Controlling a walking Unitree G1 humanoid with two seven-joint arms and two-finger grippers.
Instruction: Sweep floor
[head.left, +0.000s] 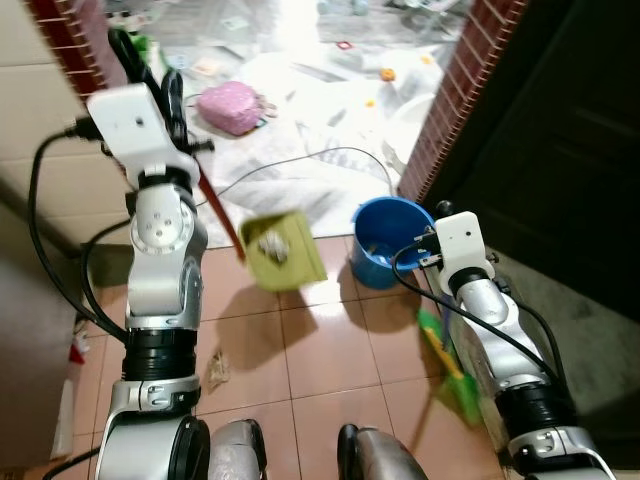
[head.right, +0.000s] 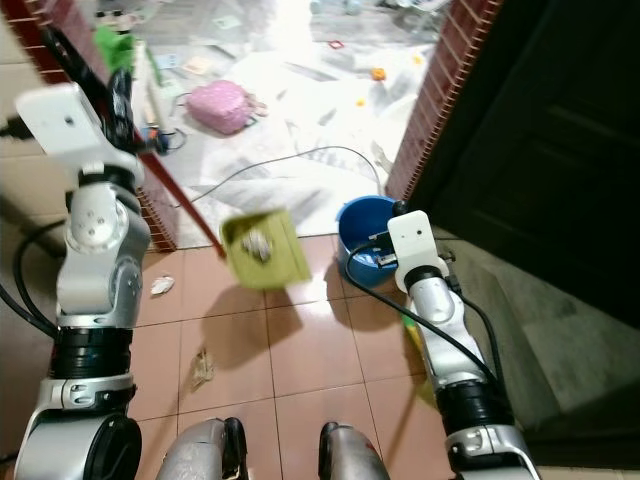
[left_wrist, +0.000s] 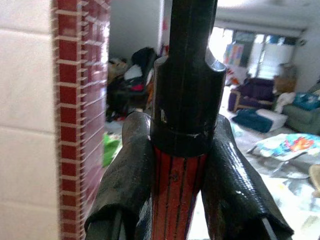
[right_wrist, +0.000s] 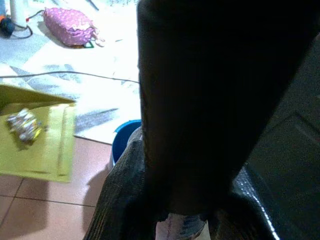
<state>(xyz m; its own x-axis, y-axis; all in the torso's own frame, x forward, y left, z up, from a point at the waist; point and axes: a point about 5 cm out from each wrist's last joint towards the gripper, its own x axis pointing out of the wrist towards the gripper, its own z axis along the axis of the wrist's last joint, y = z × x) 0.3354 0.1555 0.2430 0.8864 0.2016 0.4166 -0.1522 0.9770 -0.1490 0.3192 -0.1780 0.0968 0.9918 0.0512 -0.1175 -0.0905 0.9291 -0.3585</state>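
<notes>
No writing is readable. The left gripper (left_wrist: 180, 165) is clamping its two black fingers (left_wrist: 125, 180) around a red, black-capped handle (left_wrist: 177, 190), holding a yellow-green dustpan (head.left: 283, 250) in the air above the tiled floor (head.left: 330, 350), just beside the blue bucket (head.left: 388, 240). A crumpled scrap (head.left: 270, 246) is lying in the pan. The right gripper (right_wrist: 182, 220) is holding a dark pole (right_wrist: 210, 100) near the green broom head (head.left: 450, 375).

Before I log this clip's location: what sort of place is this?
Likely a lived-in home, at a brick-edged doorway onto a cluttered room: tiled floor, sofas, blue bucket, green dustpan holding litter.
</notes>
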